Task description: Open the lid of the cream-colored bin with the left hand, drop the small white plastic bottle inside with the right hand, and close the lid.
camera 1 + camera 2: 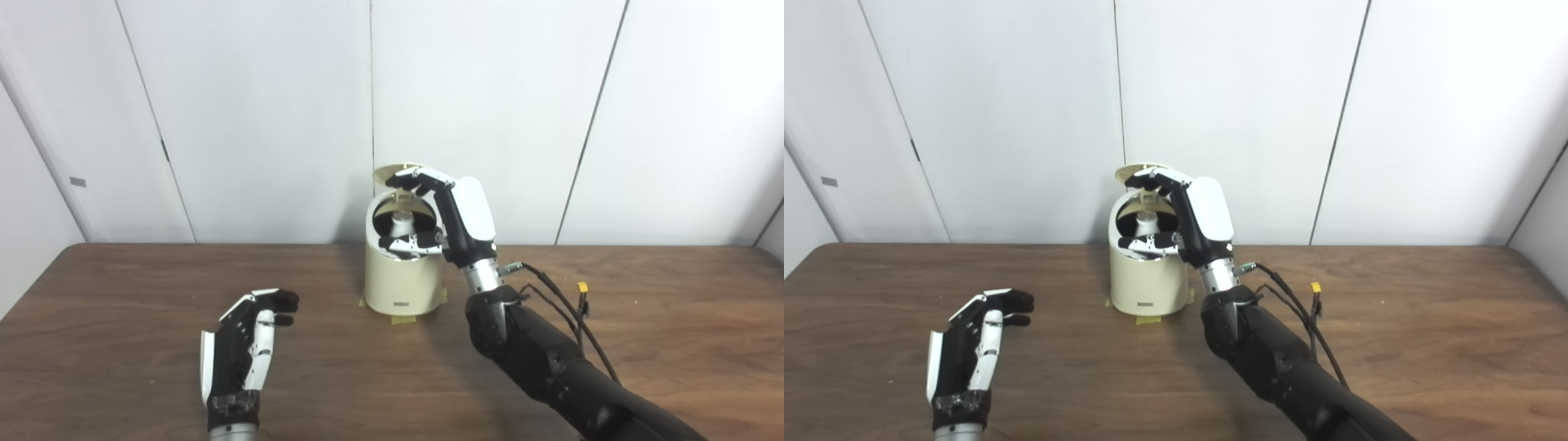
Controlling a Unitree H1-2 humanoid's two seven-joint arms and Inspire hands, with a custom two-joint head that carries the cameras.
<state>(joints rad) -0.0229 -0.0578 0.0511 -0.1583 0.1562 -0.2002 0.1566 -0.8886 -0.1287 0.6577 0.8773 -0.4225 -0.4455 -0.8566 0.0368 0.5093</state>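
Note:
The cream-colored bin (401,282) stands at the back middle of the table. Its lid (387,174) is tipped up at the back, leaving the mouth uncovered. Inside the mouth shows the top of the small white plastic bottle (402,222). My right hand (450,214) reaches over the bin from the right, only partly open. Its fingers (419,179) lie against the raised lid's edge and its thumb sits at the front rim. The bottle shows in the gap between fingers and thumb, with nothing closed on it. My left hand (245,343) is open and holds nothing, raised over the table at the front left, well apart from the bin.
Strips of yellow tape (401,318) mark the bin's base on the brown wooden table (674,318). Black cables with a yellow plug (582,288) hang off my right forearm. White wall panels rise just behind the bin.

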